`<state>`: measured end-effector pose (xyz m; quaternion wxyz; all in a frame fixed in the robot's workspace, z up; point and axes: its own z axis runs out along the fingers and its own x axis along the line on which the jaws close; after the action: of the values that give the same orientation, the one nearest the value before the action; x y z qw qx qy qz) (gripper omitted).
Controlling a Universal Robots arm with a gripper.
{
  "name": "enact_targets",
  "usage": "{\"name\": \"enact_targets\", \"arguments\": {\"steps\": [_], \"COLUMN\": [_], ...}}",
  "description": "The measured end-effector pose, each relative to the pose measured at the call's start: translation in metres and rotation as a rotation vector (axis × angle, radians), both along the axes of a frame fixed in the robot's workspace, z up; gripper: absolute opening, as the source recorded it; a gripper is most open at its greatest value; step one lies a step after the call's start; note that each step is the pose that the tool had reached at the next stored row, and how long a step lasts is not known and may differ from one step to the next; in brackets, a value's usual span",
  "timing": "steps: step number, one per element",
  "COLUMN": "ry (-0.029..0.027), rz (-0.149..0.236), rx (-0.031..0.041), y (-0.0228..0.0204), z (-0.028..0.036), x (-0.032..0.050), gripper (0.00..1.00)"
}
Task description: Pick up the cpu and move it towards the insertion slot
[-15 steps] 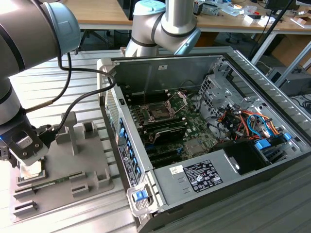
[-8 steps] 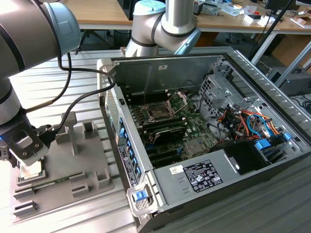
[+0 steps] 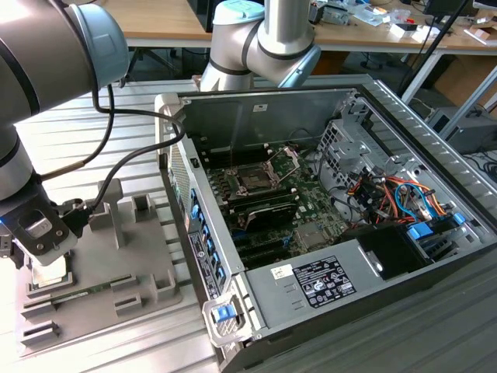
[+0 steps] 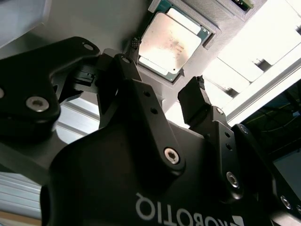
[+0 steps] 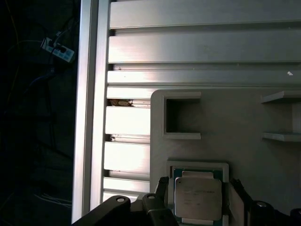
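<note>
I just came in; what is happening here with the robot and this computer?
The robot arm's gripper hangs over the grey tray beside the open computer case. Its jaws stand open, one on each side of the cpu, which lies in the tray's square recess, not yet gripped. The insertion slot is on the motherboard inside the case, apart from the gripper.

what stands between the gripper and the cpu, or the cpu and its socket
Nothing visible between the gripper and the cpu, which lies below its open jaws. The computer case's side wall rises between the cpu and the insertion slot.
</note>
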<state>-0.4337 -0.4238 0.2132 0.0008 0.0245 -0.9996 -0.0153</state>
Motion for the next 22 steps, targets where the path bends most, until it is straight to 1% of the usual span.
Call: {"name": "enact_targets", "arguments": {"steps": [9,16,22], "ry": [-0.0002,0.0001,0.0001], "rz": [0.000,0.000,0.000], "rx": [0.0002,0.0000,-0.0001], "y": [-0.0006,-0.0038,-0.0048], "z": [-0.0015,-0.0021,-0.0029], "x": [0.0001,0.0000,0.0000], "gripper": [0.61,0.61,0.61]}}
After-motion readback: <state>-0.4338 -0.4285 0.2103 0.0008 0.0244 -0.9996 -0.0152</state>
